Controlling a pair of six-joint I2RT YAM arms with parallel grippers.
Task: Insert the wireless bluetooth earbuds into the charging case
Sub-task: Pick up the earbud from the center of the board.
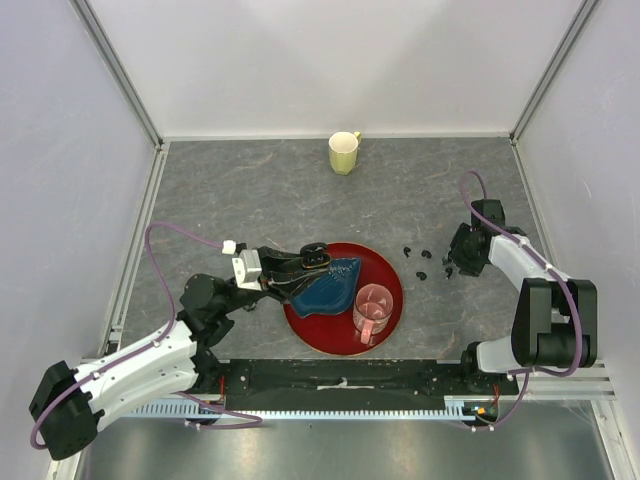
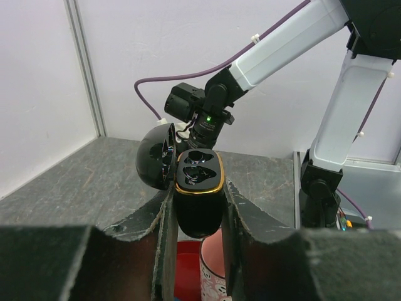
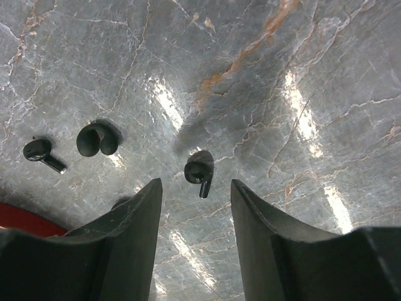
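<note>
My left gripper (image 1: pixel 303 262) is shut on the open black charging case (image 1: pixel 314 256) and holds it above the red plate. In the left wrist view the case (image 2: pixel 199 207) has a gold rim, two empty sockets and its lid (image 2: pixel 155 157) swung open to the left. Several tiny black earbuds (image 1: pixel 422 274) lie on the table right of the plate. My right gripper (image 1: pixel 452 262) is open and low over them. In the right wrist view one earbud (image 3: pixel 200 169) lies just ahead of the gripper's (image 3: pixel 195 183) fingertips, untouched; two more earbuds (image 3: pixel 98 139) lie to the left.
A red plate (image 1: pixel 392 300) holds a blue dish (image 1: pixel 325 285) and a pink patterned mug (image 1: pixel 373 310). A pale yellow cup (image 1: pixel 344 152) stands at the back. The pink mug (image 2: pixel 212 266) is below and to the right of the held case. White walls enclose the table.
</note>
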